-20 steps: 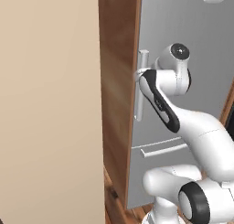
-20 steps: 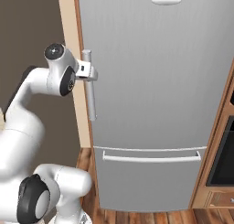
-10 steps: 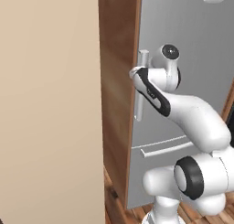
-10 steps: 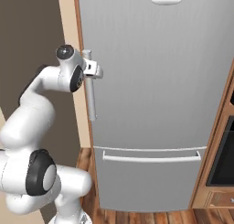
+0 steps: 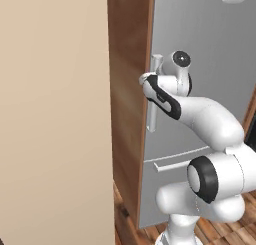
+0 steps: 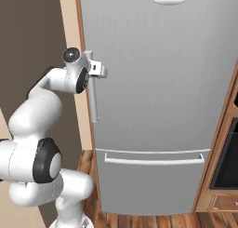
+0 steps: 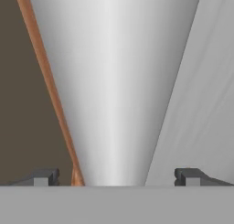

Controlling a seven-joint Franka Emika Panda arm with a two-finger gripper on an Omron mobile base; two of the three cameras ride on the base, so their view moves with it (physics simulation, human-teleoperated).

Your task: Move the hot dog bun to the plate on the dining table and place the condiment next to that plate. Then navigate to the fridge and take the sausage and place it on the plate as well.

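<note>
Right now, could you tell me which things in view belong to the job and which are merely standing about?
Job:
- fridge, door shut
- its vertical handle, between the open gripper fingertips

Not part of it:
- wooden cabinet side
- oven
- lower drawer handle

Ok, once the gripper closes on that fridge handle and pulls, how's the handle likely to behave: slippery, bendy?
Likely stiff: the handle is a straight silver bar fixed to the fridge door. Possibly slippery, since it looks smooth and glossy in the hand view. The open gripper has a fingertip on either side of it, so a square grip should hold. The tall door may resist at first.
</note>
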